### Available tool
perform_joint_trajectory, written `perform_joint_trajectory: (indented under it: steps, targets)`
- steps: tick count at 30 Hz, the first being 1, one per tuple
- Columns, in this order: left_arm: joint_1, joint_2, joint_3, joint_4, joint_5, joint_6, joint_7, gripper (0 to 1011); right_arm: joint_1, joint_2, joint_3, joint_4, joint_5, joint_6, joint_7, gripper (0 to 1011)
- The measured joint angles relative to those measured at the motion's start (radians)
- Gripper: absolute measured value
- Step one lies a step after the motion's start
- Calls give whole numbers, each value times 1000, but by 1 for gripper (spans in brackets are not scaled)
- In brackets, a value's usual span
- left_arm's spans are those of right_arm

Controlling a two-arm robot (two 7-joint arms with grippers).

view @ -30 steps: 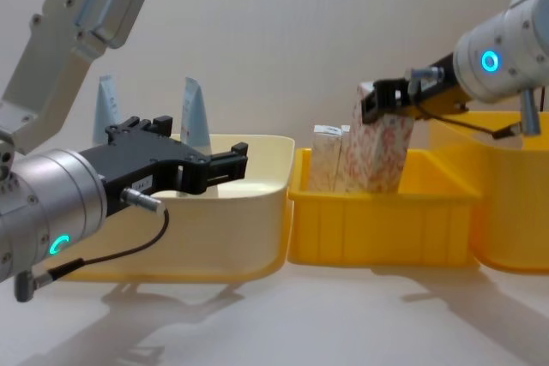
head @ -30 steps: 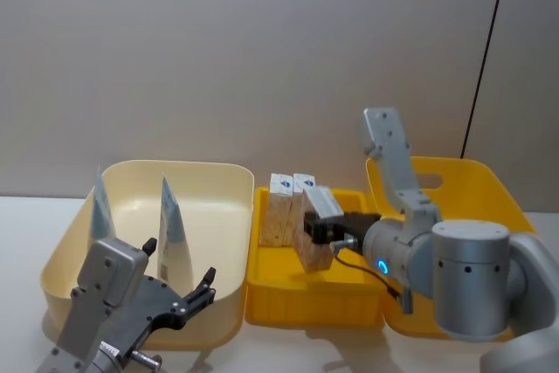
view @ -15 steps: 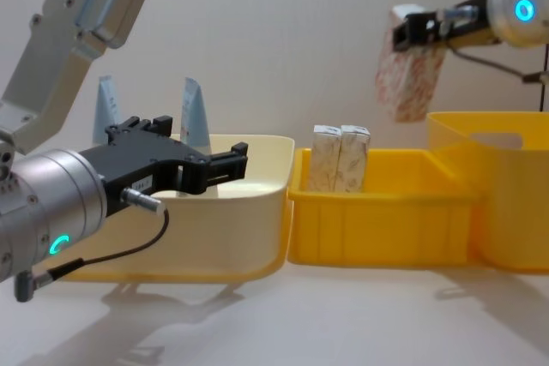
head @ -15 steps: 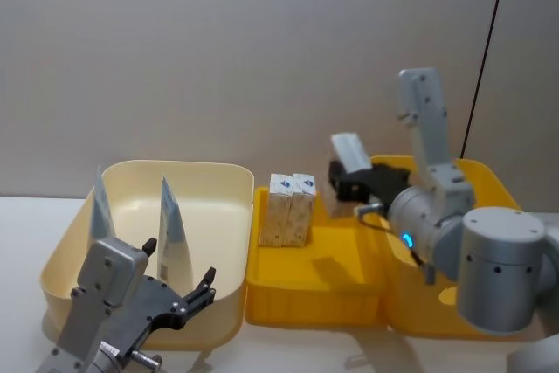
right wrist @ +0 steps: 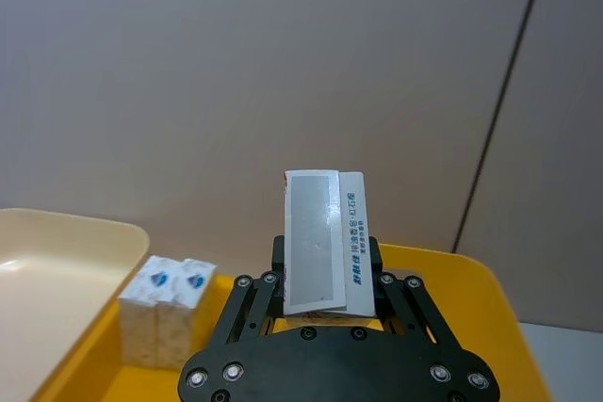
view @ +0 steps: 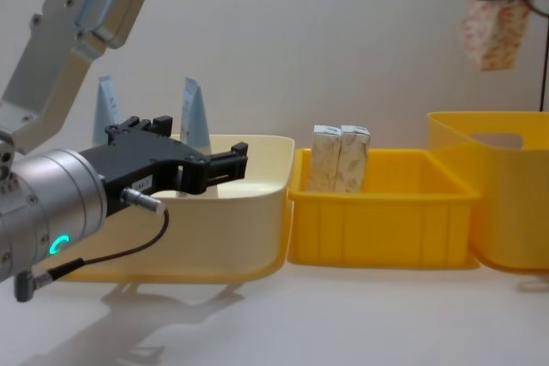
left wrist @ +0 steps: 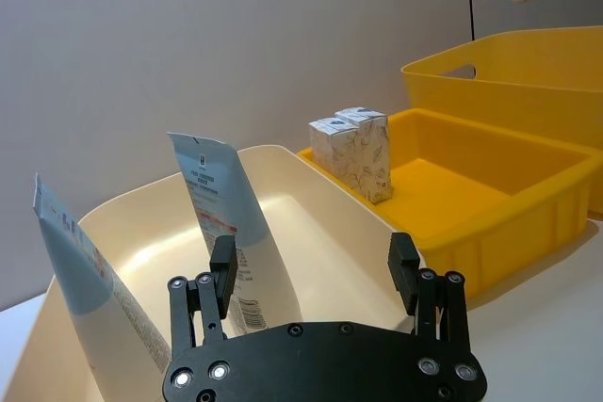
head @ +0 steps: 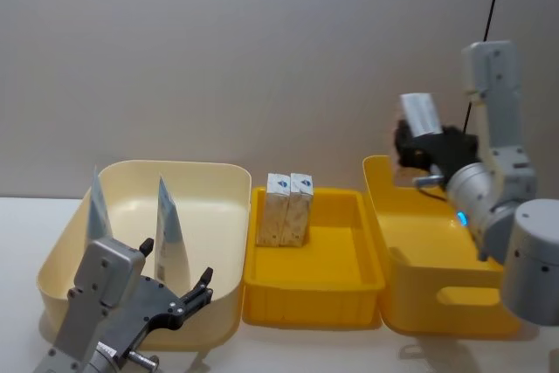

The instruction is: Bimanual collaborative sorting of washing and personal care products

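Observation:
My right gripper (head: 425, 141) is shut on a red-speckled carton (view: 492, 33) and holds it high above the deep yellow bin (view: 502, 203). In the right wrist view the carton (right wrist: 316, 233) stands upright between the fingers of that gripper (right wrist: 325, 281). Two beige-marbled cartons (head: 287, 207) stand side by side at the back left of the shallow yellow tray (head: 314, 290). Leaning in the cream bin (head: 214, 216) are two white tubes (head: 169, 226) (head: 98, 209). My left gripper (left wrist: 313, 265) hovers open at that bin's near side, holding nothing.
The three containers stand in a row on a white table: cream bin left, shallow yellow tray in the middle, deep yellow bin right. A plain wall lies close behind them. A dark seam (head: 489, 15) runs up the wall at the right.
My right gripper has lifted the red-speckled carton out of the shallow tray and carried it up and to the right, over the deep yellow bin. The left arm has not moved.

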Motion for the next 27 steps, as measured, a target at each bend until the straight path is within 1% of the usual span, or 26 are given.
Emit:
perform_joint_trajectory:
  steps: [6, 13, 27]
  targets:
    - [0, 0, 0, 0, 0, 0, 0, 1003, -3, 13, 38, 10, -23, -21, -38, 404]
    - [0, 0, 0, 0, 0, 0, 0, 1004, 2, 24, 72, 46, -38, -12, -62, 404]
    - [0, 0, 0, 0, 0, 0, 0, 1003, 17, 41, 89, 102, -39, 8, -33, 404]
